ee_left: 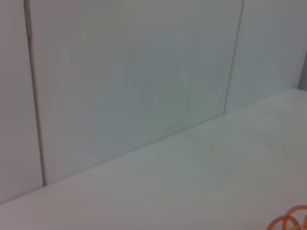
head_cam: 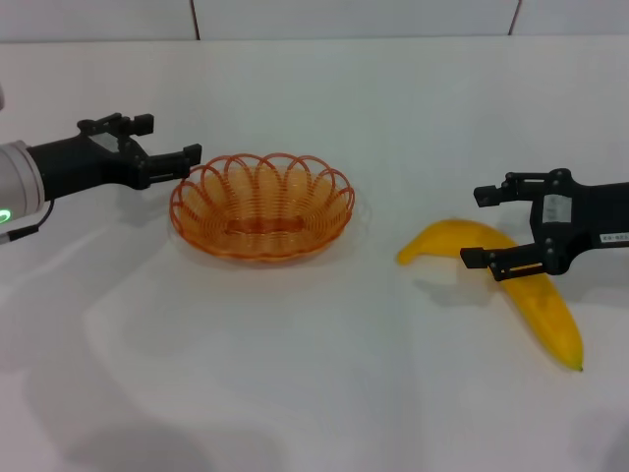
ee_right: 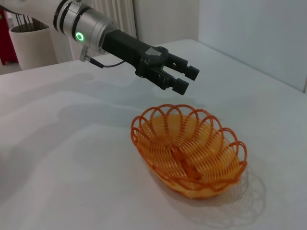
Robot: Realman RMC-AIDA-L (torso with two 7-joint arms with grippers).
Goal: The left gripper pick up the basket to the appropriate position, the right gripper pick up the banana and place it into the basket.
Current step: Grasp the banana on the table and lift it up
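Two tools are at work. Our left tool [head_cam: 169, 140] reaches level from the bench's left edge, fingers spread wide, tips just beside the basket's [head_cam: 261, 206] left end. Our right tool [head_cam: 480, 226], fingers wide, hovers above the banana [head_cam: 531, 295] near the right edge. That banana is curved, bright yellow, and lies flat. At mid-bench, the orange wire basket holds nothing.
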